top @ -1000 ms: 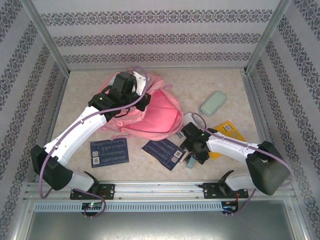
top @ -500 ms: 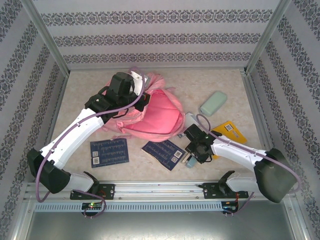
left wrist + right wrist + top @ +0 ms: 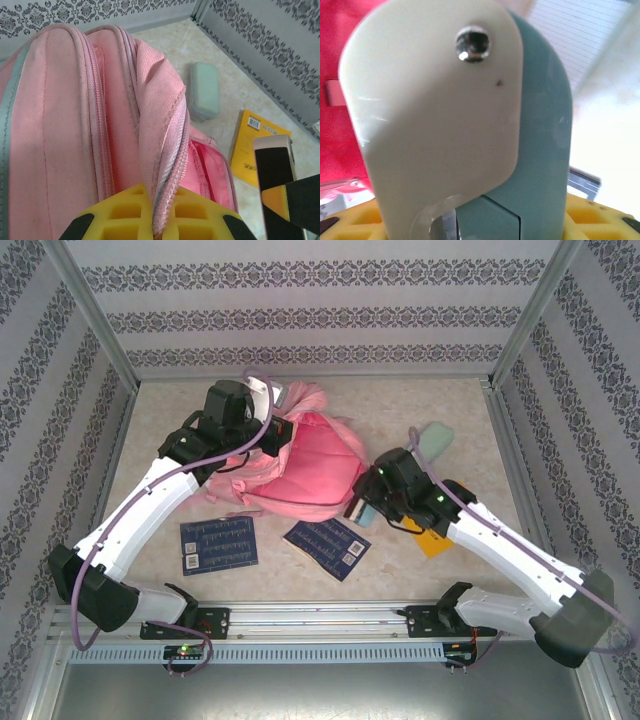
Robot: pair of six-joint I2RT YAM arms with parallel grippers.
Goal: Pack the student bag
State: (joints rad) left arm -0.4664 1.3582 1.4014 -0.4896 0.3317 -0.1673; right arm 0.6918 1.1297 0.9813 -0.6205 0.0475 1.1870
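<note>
Both end effectors are at the student bag, which lies left of centre on the bench toward the back wall. The left end effector is pinched tight on the bag's fabric edge beside the zipper. The right end effector grips a cream-and-teal gadget just at the bag's right edge. A dark blue booklet and a second one lie on the near side of the bag, with a yellow book and a pale green case to its right.
</note>
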